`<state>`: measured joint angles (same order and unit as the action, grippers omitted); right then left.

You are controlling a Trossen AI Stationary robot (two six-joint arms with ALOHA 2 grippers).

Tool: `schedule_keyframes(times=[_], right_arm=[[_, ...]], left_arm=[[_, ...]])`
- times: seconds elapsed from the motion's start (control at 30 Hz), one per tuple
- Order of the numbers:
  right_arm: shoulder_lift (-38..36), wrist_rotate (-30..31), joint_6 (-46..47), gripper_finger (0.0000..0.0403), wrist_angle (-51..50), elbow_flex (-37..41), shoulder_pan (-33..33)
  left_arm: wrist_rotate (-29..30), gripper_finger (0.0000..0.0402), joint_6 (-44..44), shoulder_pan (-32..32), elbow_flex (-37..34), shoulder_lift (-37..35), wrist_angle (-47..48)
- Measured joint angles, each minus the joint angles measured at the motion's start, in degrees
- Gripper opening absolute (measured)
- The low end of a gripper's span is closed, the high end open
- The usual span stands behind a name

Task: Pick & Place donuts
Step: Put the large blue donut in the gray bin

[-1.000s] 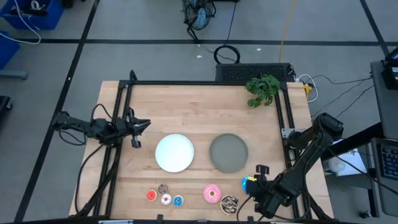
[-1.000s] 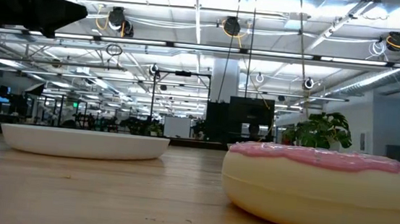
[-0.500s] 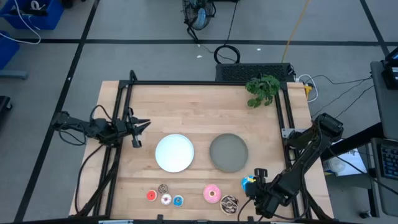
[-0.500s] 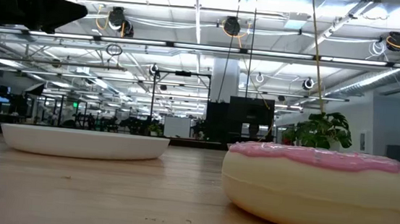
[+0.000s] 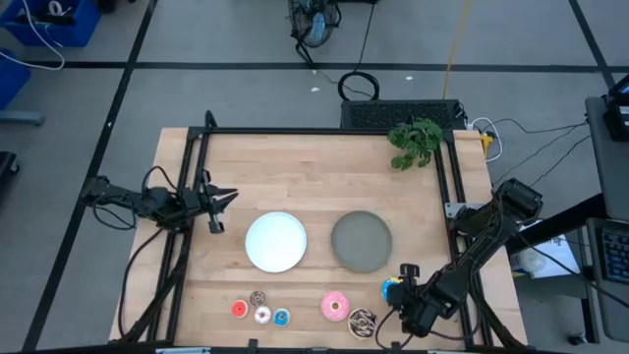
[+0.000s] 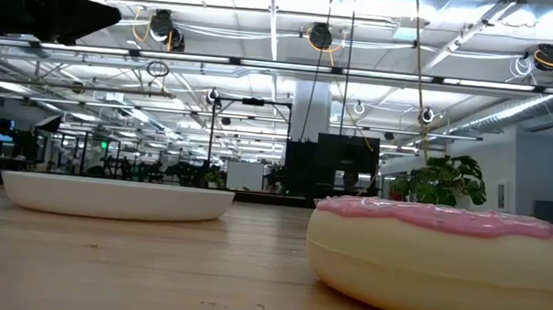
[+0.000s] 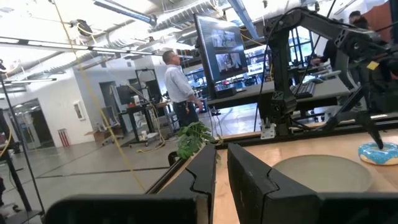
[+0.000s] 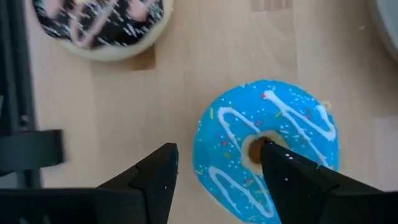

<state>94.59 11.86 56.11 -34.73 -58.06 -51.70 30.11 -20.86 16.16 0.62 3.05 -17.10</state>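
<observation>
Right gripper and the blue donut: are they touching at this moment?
Cannot tell. In the right wrist view the right gripper is open above the blue donut; one finger overlaps it, but whether it rests on the icing or hovers isn't visible.

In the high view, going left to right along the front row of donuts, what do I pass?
Tiny red donut → tiny brown donut → tiny pink-white donut → tiny blue donut → large pink donut → brown sprinkled donut → large blue donut, under the right gripper.
</observation>
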Motion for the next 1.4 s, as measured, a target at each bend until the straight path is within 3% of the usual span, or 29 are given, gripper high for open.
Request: schedule_keyframes(times=[0.37,0.63,0.77,1.0,1.07,1.17,1.4], right_arm=[[1.15,-0.63,-0.2,0.0212,8.01,5.58,0.0],[2.21,-0.94,-1.26,0.0204,8.44,5.68,0.0],[2.27,-0.84,-0.18,0.0157,8.27,5.75,0.04],[0.45,-1.42,-0.91,0.0029,7.64,5.95,0.09],[-0.81,-1.39,-3.05,0.0012,6.53,5.27,0.05],[-3.12,-0.96,-6.1,0.0017,3.46,2.49,0.28],[-4.74,0.06,-11.7,0.0015,-19.37,-11.53,4.59]], left_arm=[[0.0,0.0049,0.43,0.0,0.0,0.0,0.04],[0.0,0.0049,0.61,0.0,0.0,0.0,0.15],[0.0,0.0049,0.65,0.0,0.0,0.0,0.13],[0.0,0.0049,0.66,0.0,0.0,0.0,0.13],[0.0,0.0049,0.82,0.0,0.0,0.0,0.22],[0.01,0.0049,1.53,0.0,0.0,-0.02,0.65],[0.02,0.0049,2.34,0.0,0.0,0.0,0.61]])
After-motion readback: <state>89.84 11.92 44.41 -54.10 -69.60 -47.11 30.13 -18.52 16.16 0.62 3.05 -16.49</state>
